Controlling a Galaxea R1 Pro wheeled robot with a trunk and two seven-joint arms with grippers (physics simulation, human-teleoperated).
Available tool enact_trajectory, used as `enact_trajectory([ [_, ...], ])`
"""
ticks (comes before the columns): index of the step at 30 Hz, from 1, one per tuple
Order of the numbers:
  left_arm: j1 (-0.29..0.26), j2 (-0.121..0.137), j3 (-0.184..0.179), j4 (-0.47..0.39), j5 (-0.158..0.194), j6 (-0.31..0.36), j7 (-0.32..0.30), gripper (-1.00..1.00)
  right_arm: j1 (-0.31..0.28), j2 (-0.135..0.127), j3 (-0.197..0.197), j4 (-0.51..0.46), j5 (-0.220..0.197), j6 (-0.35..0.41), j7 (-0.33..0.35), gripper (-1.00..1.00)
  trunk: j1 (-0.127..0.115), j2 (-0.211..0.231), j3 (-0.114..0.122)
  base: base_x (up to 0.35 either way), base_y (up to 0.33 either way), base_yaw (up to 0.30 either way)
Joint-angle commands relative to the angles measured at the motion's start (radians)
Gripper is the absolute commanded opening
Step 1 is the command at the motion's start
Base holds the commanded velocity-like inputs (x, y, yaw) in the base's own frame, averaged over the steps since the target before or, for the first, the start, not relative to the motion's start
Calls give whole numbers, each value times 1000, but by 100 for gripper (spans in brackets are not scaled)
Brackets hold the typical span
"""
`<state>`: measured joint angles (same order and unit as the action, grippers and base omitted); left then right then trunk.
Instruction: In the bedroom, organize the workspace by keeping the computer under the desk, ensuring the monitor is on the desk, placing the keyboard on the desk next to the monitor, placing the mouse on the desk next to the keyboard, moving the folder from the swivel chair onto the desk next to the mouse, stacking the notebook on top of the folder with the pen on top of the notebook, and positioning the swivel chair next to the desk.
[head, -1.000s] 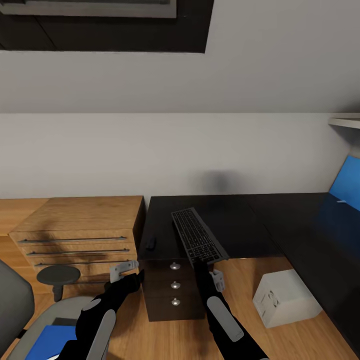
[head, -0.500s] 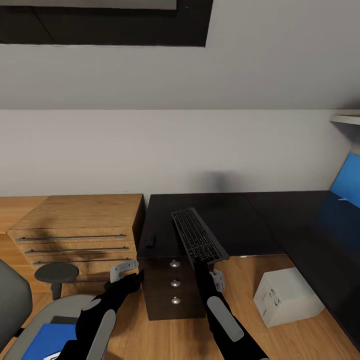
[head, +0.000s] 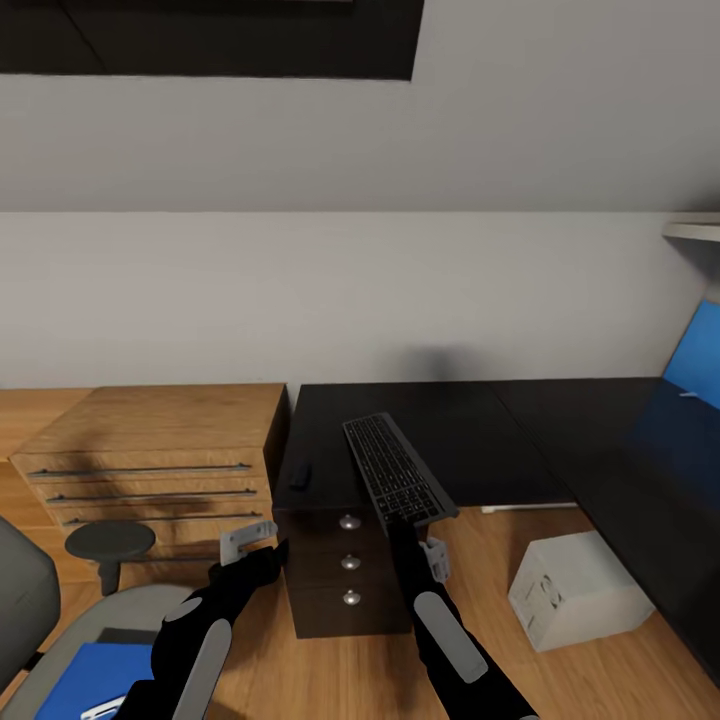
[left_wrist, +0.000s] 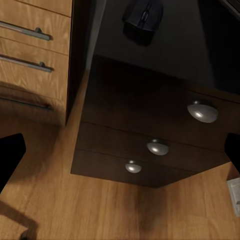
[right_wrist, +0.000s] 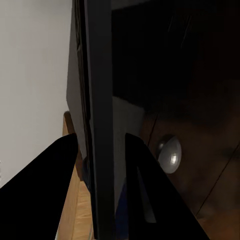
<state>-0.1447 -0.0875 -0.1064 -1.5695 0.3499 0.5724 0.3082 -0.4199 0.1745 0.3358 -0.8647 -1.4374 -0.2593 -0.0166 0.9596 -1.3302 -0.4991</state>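
While keyboard (head: 396, 472) overhangs desk (head: 470, 440); mouse (head: 301, 474) beside it.

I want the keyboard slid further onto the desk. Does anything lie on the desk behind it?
Nothing visible does. The right gripper grips the keyboard at its near end, and the desk behind it looks bare up to the wall. The mouse lies off to the left near the front edge, out of that path.

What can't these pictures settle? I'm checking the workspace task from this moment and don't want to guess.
- Pen: cannot be found; the desk and the monitor are cut by the head view's right edge.
- Folder, notebook: cut by the bottom edge and left arm.
- Left gripper: fingers sit at the wrist view's edges; state unclear.
- Right gripper: clamps the keyboard; pad contact too dark.
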Motion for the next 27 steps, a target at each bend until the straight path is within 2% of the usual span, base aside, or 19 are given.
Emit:
enact_trajectory([
  [1, -1, 0, -1, -1, 11, 3, 9, 100, 0, 0, 3, 4, -28, -8, -8, -100, 4, -8, -4, 0, 0, 0],
  [3, -1, 0, -1, -1, 11, 3, 9, 100, 0, 0, 3, 4, -28, -8, -8, -100, 12, -22, -11, 0, 0, 0],
  [19, -1, 4, 0, -1, 11, 3, 9, 100, 0, 0, 3, 4, -28, -8, -8, -100, 12, -22, -11, 0, 0, 0],
  [27, -1, 5, 1, -1, 11, 3, 9, 100, 0, 0, 2, 3, -28, -8, -8, -100, -19, 34, 14, 0, 0, 0],
])
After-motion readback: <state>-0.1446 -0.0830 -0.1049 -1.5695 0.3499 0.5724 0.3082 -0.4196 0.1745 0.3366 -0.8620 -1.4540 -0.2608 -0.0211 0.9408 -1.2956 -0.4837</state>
